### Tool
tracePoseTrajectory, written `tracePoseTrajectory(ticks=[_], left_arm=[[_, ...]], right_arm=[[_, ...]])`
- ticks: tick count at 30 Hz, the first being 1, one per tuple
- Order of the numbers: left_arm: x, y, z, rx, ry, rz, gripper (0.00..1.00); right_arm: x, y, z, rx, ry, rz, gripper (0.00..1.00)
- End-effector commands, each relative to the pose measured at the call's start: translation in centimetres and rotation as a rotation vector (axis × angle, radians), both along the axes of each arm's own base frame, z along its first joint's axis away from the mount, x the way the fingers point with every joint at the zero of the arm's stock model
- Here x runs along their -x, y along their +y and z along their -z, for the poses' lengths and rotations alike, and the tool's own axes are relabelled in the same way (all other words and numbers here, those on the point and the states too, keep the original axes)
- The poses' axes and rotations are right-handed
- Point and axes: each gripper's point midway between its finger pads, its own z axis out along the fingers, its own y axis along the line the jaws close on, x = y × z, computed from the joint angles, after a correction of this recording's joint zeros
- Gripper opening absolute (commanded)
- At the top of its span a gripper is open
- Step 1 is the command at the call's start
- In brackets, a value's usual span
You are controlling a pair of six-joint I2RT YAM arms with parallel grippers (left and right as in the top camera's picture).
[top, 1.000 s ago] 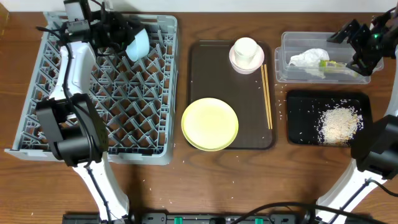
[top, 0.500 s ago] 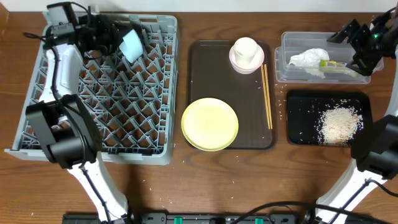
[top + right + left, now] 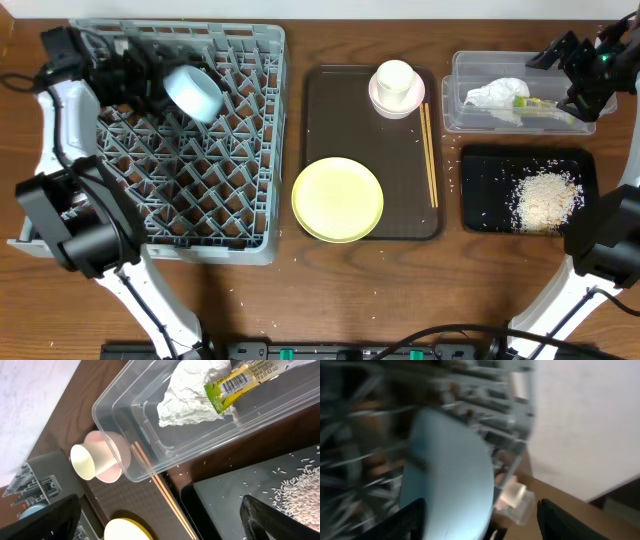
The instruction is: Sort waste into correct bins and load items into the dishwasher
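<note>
The light blue bowl (image 3: 193, 92) lies tilted on the pegs at the back of the grey dishwasher rack (image 3: 200, 190). My left gripper (image 3: 140, 80) is just left of it and open. In the left wrist view the bowl (image 3: 445, 475) rests against the left finger, well apart from the right one. My right gripper (image 3: 565, 80) hovers open over the clear tub (image 3: 460, 95), which holds the white tissue (image 3: 192, 395) and the yellow-green wrapper (image 3: 245, 377). The yellow plate (image 3: 338, 198), the chopsticks (image 3: 429, 155) and the cream cup (image 3: 394, 78) inside the pink bowl (image 3: 380, 103) sit on the brown tray.
The brown tray (image 3: 330, 110) lies between the rack and the bins. The black tray (image 3: 480, 190) in front of the tub carries a heap of rice. Loose grains dot the wooden table around it.
My left gripper has slid left along the back of the rack and opened. The blue bowl has turned and settled on the pegs. The right arm has not moved.
</note>
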Motion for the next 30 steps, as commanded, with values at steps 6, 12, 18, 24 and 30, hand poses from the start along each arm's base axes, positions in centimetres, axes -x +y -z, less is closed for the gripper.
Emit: tracePoseTrajectory(ticks=[6, 12, 18, 24, 30], left_arm=[[4.3, 7.7, 0.0, -0.251, 0.097, -0.114, 0.72], [7.3, 10.7, -4.0, -0.456, 0.105, -0.19, 0.42], [6.2, 5.3, -7.9, -0.546, -0.041, -0.033, 0.08], [4.4, -2.8, -6.7, -0.801, -0.111, 0.275, 0.08], [3.3, -6.3, -4.8, -1.114, -0.071, 0.405, 0.08]], right_arm=[[0.2, -0.1, -1.5, 0.0, -0.03, 0.013, 0.99], [0.2, -0.1, -1.5, -0.001, -0.03, 0.013, 0.99], [0.2, -0.1, -1.5, -0.001, -0.03, 0.013, 0.99], [0.2, -0.1, -1.5, -0.001, -0.03, 0.013, 0.99], [0.2, -0.1, -1.5, -0.001, -0.03, 0.013, 0.99]])
